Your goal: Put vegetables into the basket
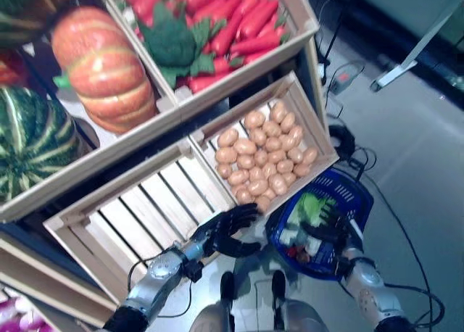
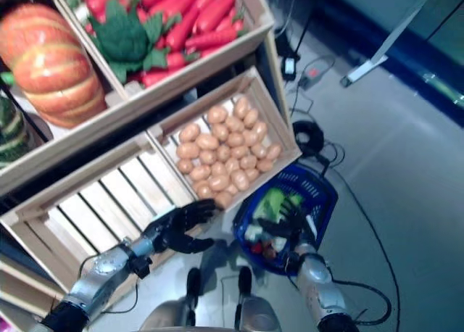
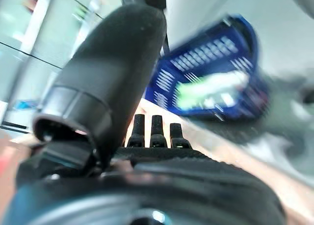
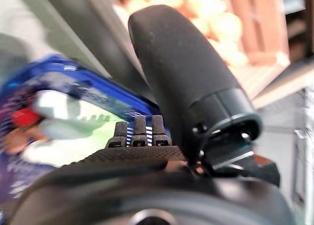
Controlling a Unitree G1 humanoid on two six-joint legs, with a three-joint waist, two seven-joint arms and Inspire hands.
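The blue plastic basket (image 1: pixel 358 193) stands on the floor below the potato crate (image 1: pixel 304 107). It holds a green leafy vegetable (image 1: pixel 313 206), white pieces and a small red vegetable (image 1: pixel 300 255). My left hand (image 1: pixel 227 230) is open and empty, at the front edge of the crates just left of the basket. My right hand (image 1: pixel 330 229) is over the basket's near side with straight fingers, holding nothing. In the right wrist view the fingers (image 4: pixel 139 131) point at the green and white vegetables (image 4: pixel 73 122). In the left wrist view the basket (image 3: pixel 211 72) lies past the straight fingers (image 3: pixel 156 130).
A wooden stand with crates fills the left and top. An empty slatted crate (image 1: pixel 138 209) sits left of the potato crate. Grey floor lies to the right, with cables (image 1: pixel 348 140) and a white table leg (image 1: pixel 417 49).
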